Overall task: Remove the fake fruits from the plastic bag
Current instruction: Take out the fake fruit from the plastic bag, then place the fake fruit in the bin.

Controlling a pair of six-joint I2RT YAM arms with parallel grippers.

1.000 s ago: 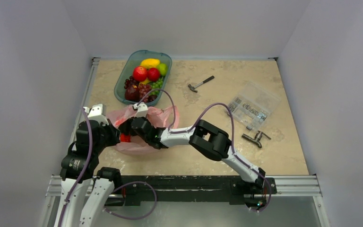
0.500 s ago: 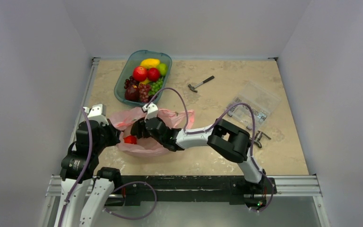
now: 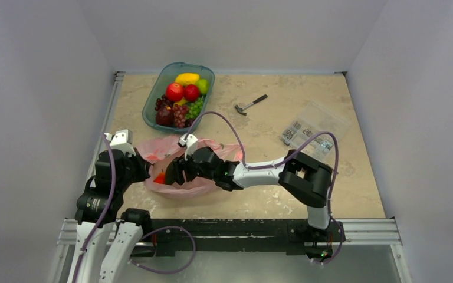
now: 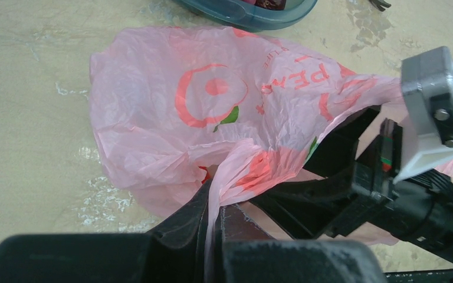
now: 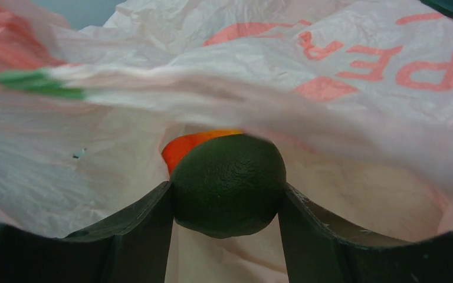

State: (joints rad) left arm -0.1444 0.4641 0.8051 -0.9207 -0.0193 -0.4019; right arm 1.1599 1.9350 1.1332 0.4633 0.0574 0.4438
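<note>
Pink plastic bag (image 3: 153,148), thin and crinkled, printed with red lettering and a red ring, is shown lying on the desk (image 3: 354,188) between the two claws, its mouth turned towards the right claw (image 3: 174,174).

A gathered fold of the plastic bag's near edge is pinched in the left claw (image 4: 212,203). Its fingers are pressed together on the film, with the rest of the bag spread just beyond them.

The right claw is seen reaching into the bag's mouth from the side opposite the left claw. In the right wrist view its two fingers are clamped on a dark green fruit (image 5: 227,171), round with a dimpled skin, which is held between the fingertips under an overhanging sheet of the bag. An orange-red fruit (image 5: 194,144) is partly visible directly behind the green one, deeper in the bag; its kind cannot be told.

A teal tray (image 3: 153,100) is placed beyond both claws, just past the far edge of the bag. In it are seen red apples (image 3: 174,91), a yellow fruit (image 3: 187,78), purple grapes (image 3: 180,112) and green grapes (image 3: 196,106).

A small hammer (image 3: 250,105) and a clear plastic box (image 3: 315,127) of small parts are seen well apart from the claws, beyond and to the right of the right claw.
</note>
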